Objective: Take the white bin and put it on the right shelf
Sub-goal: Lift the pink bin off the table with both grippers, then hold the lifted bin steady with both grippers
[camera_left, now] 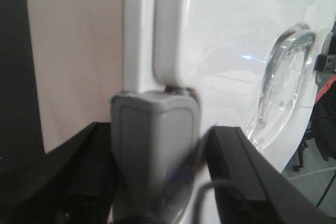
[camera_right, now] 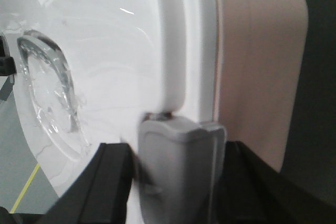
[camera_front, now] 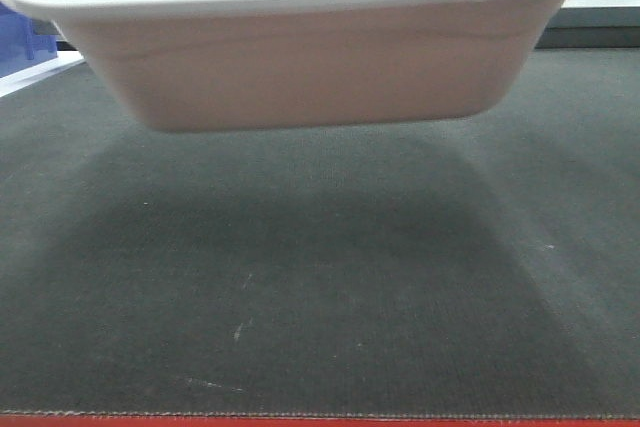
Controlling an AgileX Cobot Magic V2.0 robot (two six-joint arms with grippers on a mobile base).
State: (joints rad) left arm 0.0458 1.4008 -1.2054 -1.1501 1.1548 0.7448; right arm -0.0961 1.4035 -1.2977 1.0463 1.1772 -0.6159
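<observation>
Clearly off the ground, the pale pinkish-white rectangular plastic bin (camera_front: 300, 77) hangs across the top of the front view. A dark green woven mat (camera_front: 320, 287) lies beneath the bin and carries its shadow, with no contact between them. A blue plastic container (camera_front: 18, 39) shows behind the bin's left corner. At one end of the bin, the left gripper (camera_left: 157, 148) clamps its black fingers (camera_left: 239, 161) on a grey plastic latch (camera_left: 152, 124) below the glossy white lid (camera_left: 220, 35). At the other end, the right gripper (camera_right: 176, 158) is closed the same way on a second grey latch (camera_right: 178, 145).
</observation>
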